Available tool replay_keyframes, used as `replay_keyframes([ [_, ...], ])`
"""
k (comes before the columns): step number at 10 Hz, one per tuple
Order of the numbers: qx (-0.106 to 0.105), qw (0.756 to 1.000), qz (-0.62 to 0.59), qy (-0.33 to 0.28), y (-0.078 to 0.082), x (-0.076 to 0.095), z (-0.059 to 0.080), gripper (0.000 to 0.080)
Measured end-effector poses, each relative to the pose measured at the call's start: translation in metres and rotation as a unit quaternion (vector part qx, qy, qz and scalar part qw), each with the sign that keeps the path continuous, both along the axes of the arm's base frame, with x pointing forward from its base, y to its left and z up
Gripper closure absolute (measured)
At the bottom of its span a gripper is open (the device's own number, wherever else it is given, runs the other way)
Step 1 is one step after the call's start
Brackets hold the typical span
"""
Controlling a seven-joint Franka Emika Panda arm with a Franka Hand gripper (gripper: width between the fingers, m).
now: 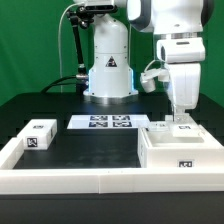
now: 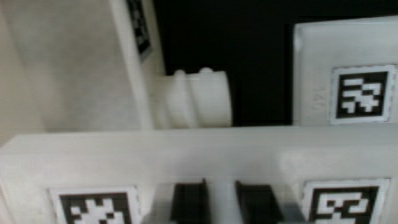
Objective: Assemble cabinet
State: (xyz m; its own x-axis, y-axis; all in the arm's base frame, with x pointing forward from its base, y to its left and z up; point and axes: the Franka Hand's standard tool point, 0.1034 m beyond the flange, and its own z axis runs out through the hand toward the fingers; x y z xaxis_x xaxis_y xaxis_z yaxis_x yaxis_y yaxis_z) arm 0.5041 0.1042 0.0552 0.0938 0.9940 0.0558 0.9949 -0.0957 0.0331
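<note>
Exterior view: arm cropped by the top edge, upper right of frame. Fingertips of the end effector wash into the white cabinet top, lower right, so the finger gap is unreadable. Its front tag is too small to decode. Wrist view slightly soft: edge tags cropped by the frame, round white part unidentifiable.

Gripper low over cabinet (contact unclear).
</note>
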Motion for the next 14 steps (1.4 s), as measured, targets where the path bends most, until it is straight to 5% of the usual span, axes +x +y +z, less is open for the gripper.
replay_keyframes([
  [7,0.006,1.0,-0.008,-0.012,-0.002,0.049,0.001,0.0728],
  [14,0.006,1.0,-0.004,-0.023,-0.004,0.068,0.002,0.0722],
])
